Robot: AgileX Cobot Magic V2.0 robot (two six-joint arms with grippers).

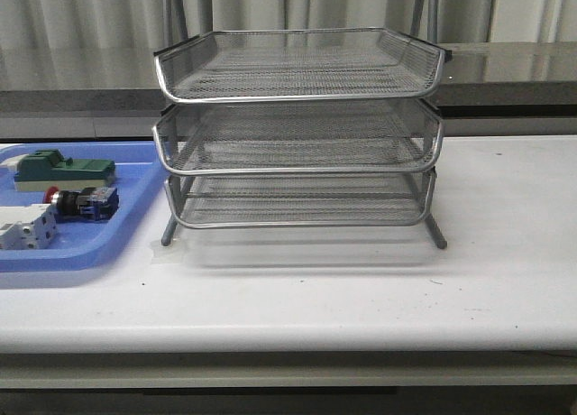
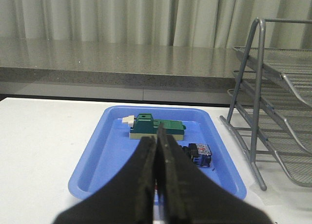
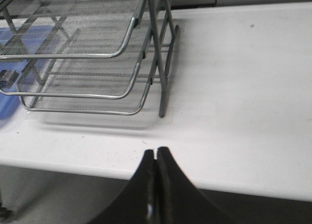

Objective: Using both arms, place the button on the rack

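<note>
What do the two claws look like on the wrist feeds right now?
Both look alike: the left claw and right claw each show two matte black, smooth fingers tapering to narrow tips from a broad base. No markings, cables or arm links show.

Silver mesh rack (image 1: 297, 126), blue tray (image 1: 135, 176)

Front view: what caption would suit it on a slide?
Three-tier wire rack stands empty on a white table; the red-capped button waits in a blue tray.
</note>
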